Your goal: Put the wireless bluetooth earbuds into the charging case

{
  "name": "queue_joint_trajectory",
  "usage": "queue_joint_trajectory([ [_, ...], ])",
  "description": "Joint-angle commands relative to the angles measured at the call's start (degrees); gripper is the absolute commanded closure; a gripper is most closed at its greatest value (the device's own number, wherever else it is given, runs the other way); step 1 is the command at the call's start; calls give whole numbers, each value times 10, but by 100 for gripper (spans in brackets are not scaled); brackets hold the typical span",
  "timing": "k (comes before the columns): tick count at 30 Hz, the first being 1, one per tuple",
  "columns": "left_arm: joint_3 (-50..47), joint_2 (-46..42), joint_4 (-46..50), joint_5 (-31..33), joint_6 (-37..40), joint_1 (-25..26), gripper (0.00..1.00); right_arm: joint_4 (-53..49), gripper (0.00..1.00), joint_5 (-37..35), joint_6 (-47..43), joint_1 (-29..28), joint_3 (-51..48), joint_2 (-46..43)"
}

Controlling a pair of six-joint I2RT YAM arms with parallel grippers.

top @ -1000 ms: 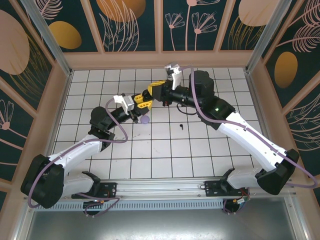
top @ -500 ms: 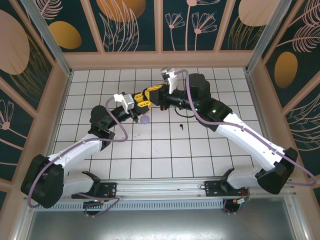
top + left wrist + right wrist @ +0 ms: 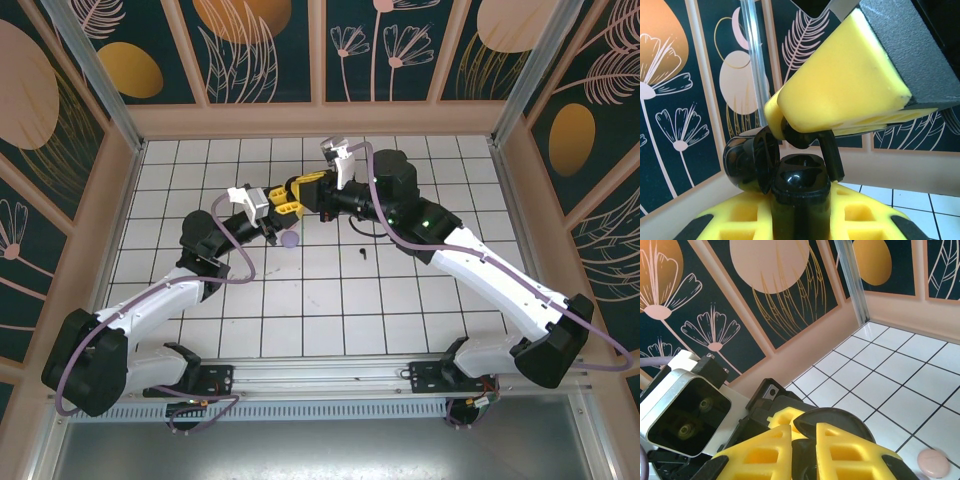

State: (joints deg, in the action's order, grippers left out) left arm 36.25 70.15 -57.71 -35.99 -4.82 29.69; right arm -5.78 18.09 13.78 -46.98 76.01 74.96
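My left gripper (image 3: 800, 212) is shut on a black charging case (image 3: 800, 182), held upright with its lid (image 3: 747, 160) swung open to the left. Two empty wells show in the case top. Just above it, my right gripper's yellow finger (image 3: 840, 95) is at a black earbud (image 3: 802, 137) whose stem (image 3: 832, 157) hangs beside the case's right rim. In the right wrist view my right gripper (image 3: 804, 450) is part open around that dark bud, with the open lid (image 3: 840, 420) behind it. From above, the left gripper (image 3: 283, 207) and right gripper (image 3: 300, 190) meet over the table's back middle.
A lilac round case (image 3: 289, 240) lies on the tiles just below the grippers. Another black earbud (image 3: 362, 253) lies alone to the right of it. A pink case (image 3: 933, 463) rests on the tiles. The wooden wall (image 3: 320, 118) runs close behind.
My right gripper has moved down a little, closing in on the case held by the left gripper. The left arm has stayed still.
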Motion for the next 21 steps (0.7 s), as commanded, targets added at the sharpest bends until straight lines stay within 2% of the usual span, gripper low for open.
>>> queue_joint_trajectory([
  [1,15,0,-6,-25,-5,5,100,28,86,-11,-11,-2,7,5],
  [21,19,-3,3,-27,-5,6,100,42,87,1,-2,-1,18,-6],
])
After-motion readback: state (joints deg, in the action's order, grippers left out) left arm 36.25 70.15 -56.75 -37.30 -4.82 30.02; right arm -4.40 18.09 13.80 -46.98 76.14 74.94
